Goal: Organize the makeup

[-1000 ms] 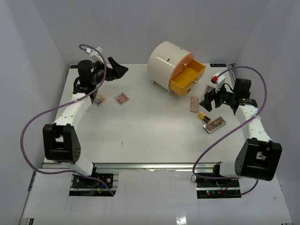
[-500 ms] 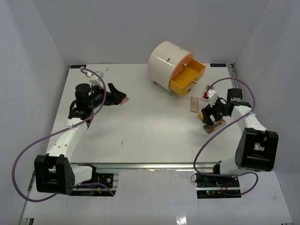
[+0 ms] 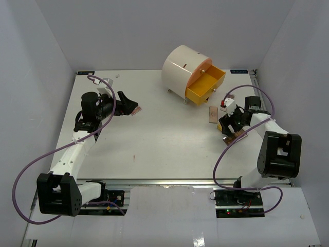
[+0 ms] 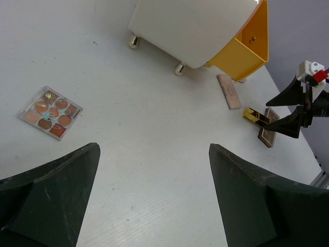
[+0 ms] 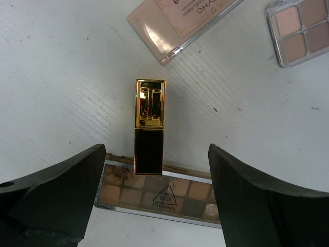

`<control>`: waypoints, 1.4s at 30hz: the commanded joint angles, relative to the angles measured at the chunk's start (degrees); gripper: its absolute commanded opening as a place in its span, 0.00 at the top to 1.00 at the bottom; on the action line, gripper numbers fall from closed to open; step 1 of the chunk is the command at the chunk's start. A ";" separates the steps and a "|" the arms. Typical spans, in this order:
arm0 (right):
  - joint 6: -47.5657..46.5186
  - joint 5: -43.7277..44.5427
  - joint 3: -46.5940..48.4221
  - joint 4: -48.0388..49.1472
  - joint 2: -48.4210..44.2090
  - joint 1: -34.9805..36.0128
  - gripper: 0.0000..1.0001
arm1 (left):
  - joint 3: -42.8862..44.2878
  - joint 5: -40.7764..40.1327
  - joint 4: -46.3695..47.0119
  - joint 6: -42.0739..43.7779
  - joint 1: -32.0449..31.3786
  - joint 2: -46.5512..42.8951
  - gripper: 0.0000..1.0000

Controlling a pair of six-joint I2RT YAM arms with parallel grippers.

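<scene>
Right arm (image 3: 255,122) lowered over lipstick (image 5: 149,126), right fingers (image 5: 51,193) wide astride it, left fingers (image 4: 49,195) wide

The top external camera sits high above and behind the arm bases and looks down and forward over the whole table (image 3: 164,149), from near edge to far edge. The left wrist camera is fairly high over the table's left part, tilted toward the far right corner. Like the top view, it shows the drawer box (image 4: 195,25). The right wrist camera looks almost straight down, close to the surface by the right edge. It frames the lipstick tube (image 5: 149,126) and brown palette (image 5: 159,198), which are both small in the left wrist view.
</scene>
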 commanded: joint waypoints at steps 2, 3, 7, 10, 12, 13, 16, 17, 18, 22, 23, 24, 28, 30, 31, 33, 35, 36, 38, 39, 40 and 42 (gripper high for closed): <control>0.39 -2.01 3.24 0.05 -0.45 0.27 0.13 | 0.49 0.65 -0.16 0.48 -0.04 -1.09 0.02; 0.32 -2.13 3.47 -0.10 -0.15 0.31 0.13 | 0.52 0.72 -0.16 0.48 -0.04 -1.08 0.02; 0.35 -2.35 4.19 -1.26 1.98 0.76 0.17 | 0.58 0.77 -0.25 0.48 -0.04 -1.18 0.02; 0.45 -2.17 4.28 -0.99 3.55 1.28 0.24 | 0.58 0.60 -0.25 0.48 -0.04 -1.26 0.02; 0.90 -1.87 4.43 -0.54 4.31 1.51 0.29 | 0.58 0.60 -0.32 0.56 0.04 -1.18 0.02; 1.17 -1.79 4.54 -0.39 4.70 1.62 0.32 | 0.58 0.60 -0.33 0.57 0.01 -1.21 0.02; 1.95 -1.47 5.11 -0.23 5.91 1.78 0.41 | 0.58 0.53 -0.33 0.57 0.03 -1.26 0.02; 2.17 -1.35 5.26 -0.21 6.19 1.83 0.44 | 0.58 0.49 -0.36 0.59 0.03 -1.28 0.02; 2.35 -1.23 5.33 -0.21 6.25 1.88 0.46 | 0.58 0.43 -0.42 0.65 -0.03 -1.34 0.02; 2.64 -1.22 5.33 -0.29 6.09 1.89 0.55 | 0.58 0.43 -0.42 0.65 -0.04 -1.44 0.02; 2.70 -1.22 5.28 -0.24 5.97 1.95 0.58 | 0.58 0.43 -0.42 0.65 -0.04 -1.44 0.02; 2.74 -1.23 5.23 -0.23 5.87 1.96 0.61 | 0.58 0.44 -0.42 0.65 -0.04 -1.45 0.02; 2.85 -1.43 5.12 -0.46 5.69 1.89 0.67 | 0.58 0.43 -0.42 0.65 -0.04 -1.44 0.02; 2.95 -1.53 5.02 -0.56 5.49 1.89 0.69 | 0.58 0.38 -0.47 0.70 0.01 -1.44 0.02; 2.99 -1.59 4.95 -0.58 5.33 1.89 0.70 | 0.58 0.34 -0.51 0.72 0.03 -1.45 0.02; 2.99 -1.66 4.81 -0.72 4.97 1.89 0.72 | 0.58 0.34 -0.51 0.73 -0.04 -1.52 0.02; 2.99 -1.68 4.89 -0.91 4.25 1.89 0.73 | 0.58 0.25 -0.51 0.74 -0.04 -1.44 0.02; 2.98 -1.75 5.07 -1.10 3.64 1.89 0.74 | 0.58 0.25 -0.51 0.74 -0.04 -1.44 0.02; 2.97 -1.90 5.23 -1.49 1.77 1.89 0.76 | 0.58 0.18 -0.51 0.74 -0.04 -1.52 0.02; 3.08 -2.18 5.42 -1.57 0.62 1.89 0.77 | 0.58 0.16 -0.51 0.78 -0.04 -1.52 0.02; 3.18 -2.58 5.64 -1.64 -0.70 1.89 0.79 | 0.58 0.16 -0.51 0.82 -0.04 -1.52 0.02; 3.53 -3.73 6.55 -2.27 -3.10 1.96 0.81 | 0.58 0.16 -0.51 0.74 -0.04 -1.52 0.02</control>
